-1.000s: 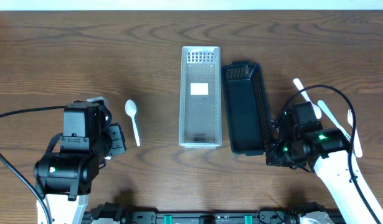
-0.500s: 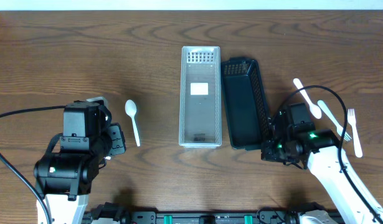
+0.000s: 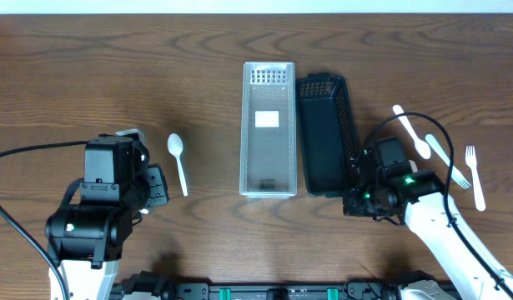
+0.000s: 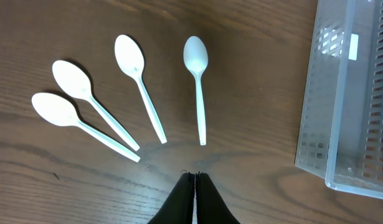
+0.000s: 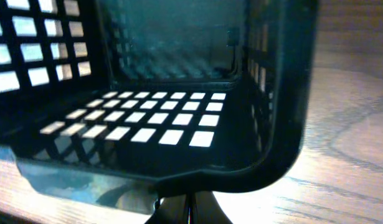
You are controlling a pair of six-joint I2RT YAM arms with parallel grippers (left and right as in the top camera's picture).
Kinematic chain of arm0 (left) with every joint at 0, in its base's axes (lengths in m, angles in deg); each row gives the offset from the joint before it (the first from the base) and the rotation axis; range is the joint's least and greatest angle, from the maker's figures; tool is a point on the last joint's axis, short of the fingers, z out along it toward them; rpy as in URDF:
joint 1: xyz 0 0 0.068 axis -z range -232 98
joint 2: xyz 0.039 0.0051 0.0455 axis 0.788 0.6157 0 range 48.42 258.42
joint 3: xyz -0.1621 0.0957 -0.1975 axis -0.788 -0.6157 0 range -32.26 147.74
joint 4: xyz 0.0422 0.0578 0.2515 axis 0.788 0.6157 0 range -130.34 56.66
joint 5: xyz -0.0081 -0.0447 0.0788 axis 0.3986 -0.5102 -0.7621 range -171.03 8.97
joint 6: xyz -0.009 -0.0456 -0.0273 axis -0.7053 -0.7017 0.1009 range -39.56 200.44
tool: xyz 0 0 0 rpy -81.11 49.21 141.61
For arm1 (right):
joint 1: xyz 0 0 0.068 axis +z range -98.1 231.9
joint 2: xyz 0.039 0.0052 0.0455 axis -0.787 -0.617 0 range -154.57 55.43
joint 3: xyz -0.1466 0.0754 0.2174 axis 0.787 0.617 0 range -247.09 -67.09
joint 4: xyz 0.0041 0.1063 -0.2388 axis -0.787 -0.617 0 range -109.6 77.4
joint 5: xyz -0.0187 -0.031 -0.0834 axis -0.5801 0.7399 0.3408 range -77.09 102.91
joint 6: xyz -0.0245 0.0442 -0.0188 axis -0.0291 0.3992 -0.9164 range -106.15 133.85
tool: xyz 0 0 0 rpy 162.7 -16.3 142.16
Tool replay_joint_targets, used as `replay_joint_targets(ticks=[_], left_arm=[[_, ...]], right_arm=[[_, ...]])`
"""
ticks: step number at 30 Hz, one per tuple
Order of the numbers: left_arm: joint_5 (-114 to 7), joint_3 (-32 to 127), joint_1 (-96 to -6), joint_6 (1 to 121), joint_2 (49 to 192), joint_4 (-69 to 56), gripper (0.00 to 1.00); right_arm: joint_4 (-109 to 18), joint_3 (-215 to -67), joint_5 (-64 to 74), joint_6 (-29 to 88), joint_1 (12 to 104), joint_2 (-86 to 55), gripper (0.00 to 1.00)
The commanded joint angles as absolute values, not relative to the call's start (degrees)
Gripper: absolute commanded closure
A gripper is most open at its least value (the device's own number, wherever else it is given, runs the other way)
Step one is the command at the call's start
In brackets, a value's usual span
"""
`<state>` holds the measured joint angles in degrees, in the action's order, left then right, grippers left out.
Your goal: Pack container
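The black perforated plastic basket (image 3: 322,142) lies on the wooden surface (image 3: 114,67), long axis 12-to-6, just beside the clear plastic container (image 3: 269,158) at the container's 3 o'clock. The right end effector (image 5: 191,210), fingers together, sits at the basket's 5 o'clock corner, so the right arm is nearer.

Two long containers and white cutlery on the desk (image 3: 114,67).
We saw the clear container (image 3: 244,125) lying lengthwise at centre, open side up, with the black lattice basket (image 3: 321,146) just beside its right wall. A spoon (image 3: 178,162) lay to the left and a fork (image 3: 473,177) far right.
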<state>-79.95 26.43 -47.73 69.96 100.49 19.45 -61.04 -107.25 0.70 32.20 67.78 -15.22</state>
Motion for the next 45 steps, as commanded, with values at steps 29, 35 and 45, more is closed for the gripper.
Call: replay_joint_targets(ticks=[29,35,45], left_arm=[[-80.17,27.33,-47.71,70.23,100.52,19.39,0.94],[-80.17,27.33,-47.71,70.25,100.52,19.39,0.94],[-80.17,27.33,-47.71,70.25,100.52,19.39,0.94]], right_arm=[[-64.43,-119.01,20.26,31.87,65.79,-23.09,0.99],[-62.68,-119.01,17.33,30.69,65.79,-26.61,0.99],[-61.96,-119.03,12.09,28.11,65.79,-26.65,0.99]])
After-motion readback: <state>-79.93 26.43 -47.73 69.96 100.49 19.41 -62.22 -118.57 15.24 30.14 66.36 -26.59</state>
